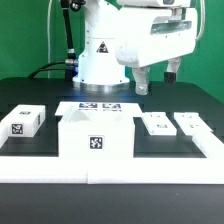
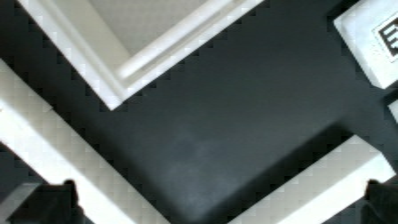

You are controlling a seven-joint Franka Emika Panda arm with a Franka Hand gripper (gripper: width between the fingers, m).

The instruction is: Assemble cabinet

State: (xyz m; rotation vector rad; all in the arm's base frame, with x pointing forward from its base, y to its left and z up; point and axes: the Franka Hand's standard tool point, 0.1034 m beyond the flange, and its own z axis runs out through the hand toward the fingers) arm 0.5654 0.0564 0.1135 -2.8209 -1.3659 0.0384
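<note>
**End effector [image 1: 155, 78] raised over the counter [image 1: 35, 95], fingers spread wide, holding nothing.**
The cabinet [image 1: 95, 135] stands mid-counter, open side up. It lies below the end effector, toward the exterior view's left and nearer the camera, with its long side running left to right. Nothing shows inside it. Two flat tagged panels [image 1: 157, 123] lie just right of it, and a small tagged block [image 1: 22, 122] lies to its left.

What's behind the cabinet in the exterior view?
The marker board lies behind the cabinet, tags up, the arm's base beyond. The cabinet's back wall hides the table strip directly behind it.
</note>
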